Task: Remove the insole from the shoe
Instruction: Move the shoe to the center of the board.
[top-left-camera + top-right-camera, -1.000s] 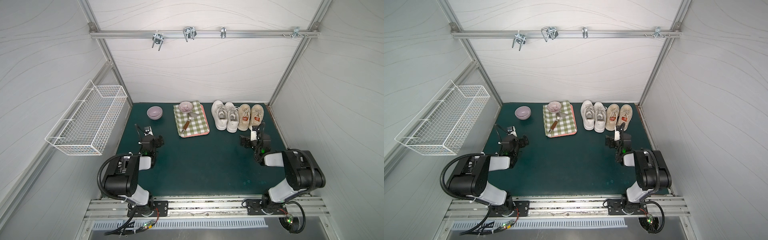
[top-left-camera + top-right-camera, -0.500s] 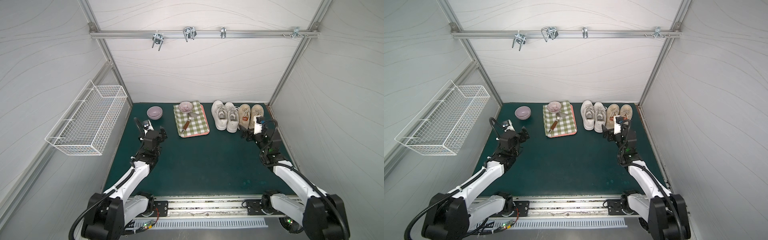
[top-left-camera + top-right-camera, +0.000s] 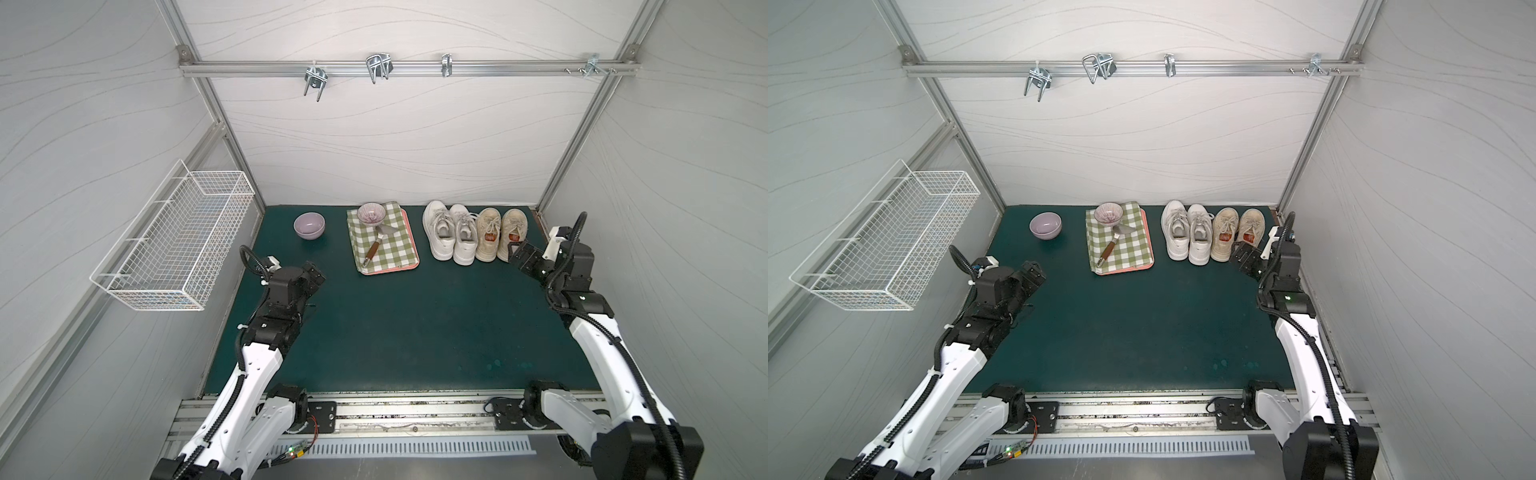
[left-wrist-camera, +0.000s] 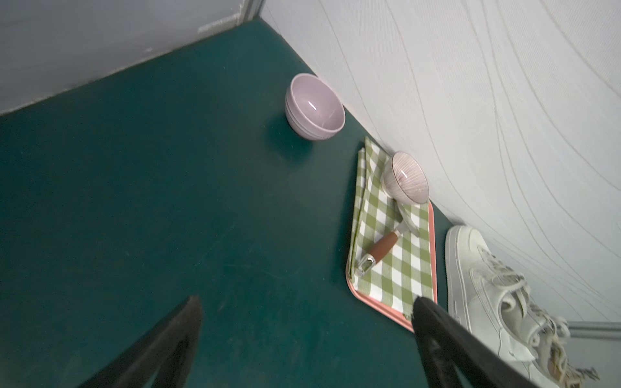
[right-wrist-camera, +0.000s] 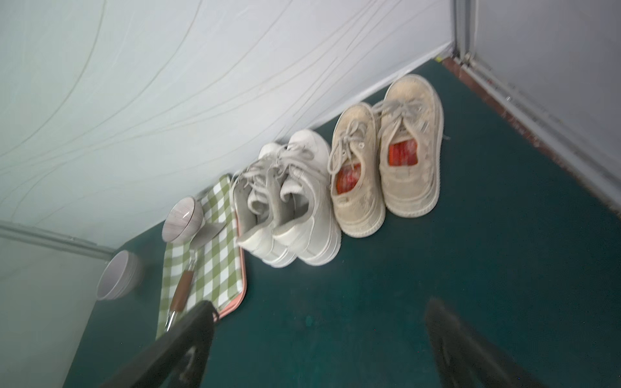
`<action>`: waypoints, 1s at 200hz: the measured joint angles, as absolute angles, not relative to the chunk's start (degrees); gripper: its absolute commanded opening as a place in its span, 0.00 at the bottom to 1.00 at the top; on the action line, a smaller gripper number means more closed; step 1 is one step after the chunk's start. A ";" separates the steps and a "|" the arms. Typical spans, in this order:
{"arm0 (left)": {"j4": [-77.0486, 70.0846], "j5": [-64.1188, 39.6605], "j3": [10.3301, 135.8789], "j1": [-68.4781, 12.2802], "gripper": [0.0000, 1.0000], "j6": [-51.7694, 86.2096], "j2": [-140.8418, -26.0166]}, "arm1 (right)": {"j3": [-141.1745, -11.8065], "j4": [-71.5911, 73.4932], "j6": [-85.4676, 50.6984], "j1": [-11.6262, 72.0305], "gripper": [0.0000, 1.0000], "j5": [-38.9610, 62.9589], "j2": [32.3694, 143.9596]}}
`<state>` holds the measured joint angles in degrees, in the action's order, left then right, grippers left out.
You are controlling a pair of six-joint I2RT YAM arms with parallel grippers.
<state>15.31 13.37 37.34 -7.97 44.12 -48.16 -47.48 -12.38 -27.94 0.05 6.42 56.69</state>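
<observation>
Two pairs of shoes stand against the back wall at the right. The beige shoes (image 3: pixel 488 226) (image 5: pixel 363 201) show red-orange insoles (image 3: pixel 491 237) (image 5: pixel 403 153) through their openings. The white shoes (image 3: pixel 440 245) (image 5: pixel 302 228) are to their left. My right gripper (image 3: pixel 519 255) (image 5: pixel 321 305) hovers open just in front of the rightmost beige shoe, holding nothing. At the left side of the green mat my left gripper (image 3: pixel 316 272) (image 4: pixel 305 302) is open and empty, far from the shoes.
A pink tray (image 3: pixel 411 266) with a green checked cloth carries a striped bowl (image 3: pixel 371 214) and a brown-handled utensil (image 3: pixel 372 251). A purple bowl (image 3: pixel 308 225) sits to its left. A wire basket (image 3: pixel 174 241) hangs on the left wall. The right wall is close to the right arm.
Both arms have unfolded from their low rest pose and raised their grippers. The right gripper has come up beside the beige shoes. Both grippers have stayed open.
</observation>
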 measured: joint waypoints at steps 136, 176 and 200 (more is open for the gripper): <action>16.38 1.26 45.36 -25.32 0.99 34.46 -64.53 | -85.89 -26.76 -17.91 24.56 0.94 3.92 95.37; 15.42 1.23 42.17 -25.43 0.99 34.17 -64.53 | -97.78 -32.99 -16.58 26.35 0.84 3.22 107.90; 14.31 1.19 41.06 -25.45 0.99 34.15 -64.53 | -105.27 -36.49 -15.81 26.35 0.74 2.24 114.43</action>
